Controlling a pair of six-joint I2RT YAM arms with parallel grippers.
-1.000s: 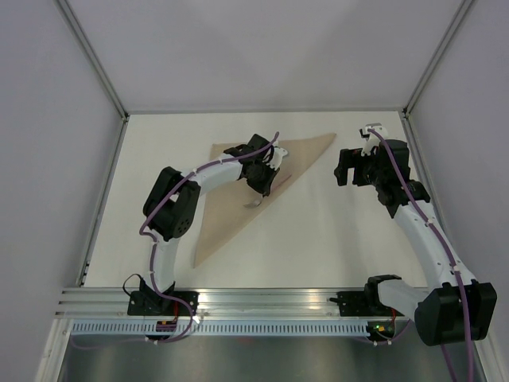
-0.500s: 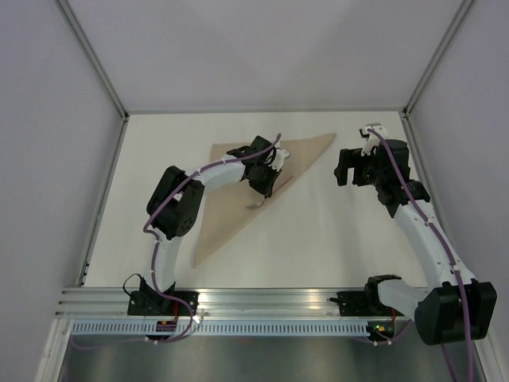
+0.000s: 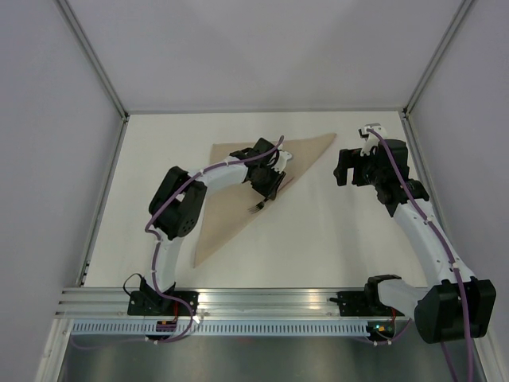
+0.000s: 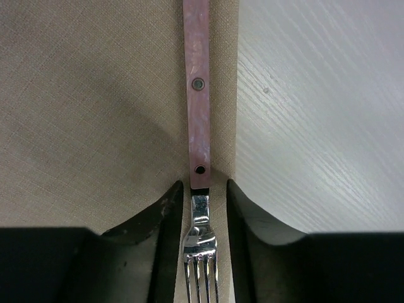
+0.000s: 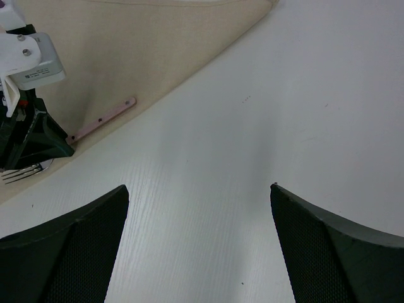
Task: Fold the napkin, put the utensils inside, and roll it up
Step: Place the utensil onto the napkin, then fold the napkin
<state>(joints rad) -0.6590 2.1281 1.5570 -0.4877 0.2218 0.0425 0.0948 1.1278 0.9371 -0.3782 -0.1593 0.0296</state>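
Observation:
The beige napkin (image 3: 223, 215) lies folded into a triangle on the white table. A fork (image 4: 197, 95) with a pink handle and silver tines lies flat along the napkin's (image 4: 82, 113) right folded edge. My left gripper (image 4: 203, 184) is low over the fork's neck, its jaws apart with a thin gap of cloth showing on each side. From above, the tines (image 3: 256, 208) stick out beneath the left gripper (image 3: 266, 191). My right gripper (image 3: 343, 169) hovers wide open over bare table, right of the napkin (image 5: 145, 44). It (image 5: 197, 187) holds nothing, and its camera also shows the fork (image 5: 104, 118).
The white table (image 3: 318, 239) is boxed in by pale walls with metal posts at the back corners (image 3: 126, 115). An aluminium rail (image 3: 262, 301) carrying both arm bases runs along the near edge.
The left gripper's jaws have parted from the fork, which now rests on the napkin's edge. That gripper shifted slightly toward the front and right. The right arm has not moved.

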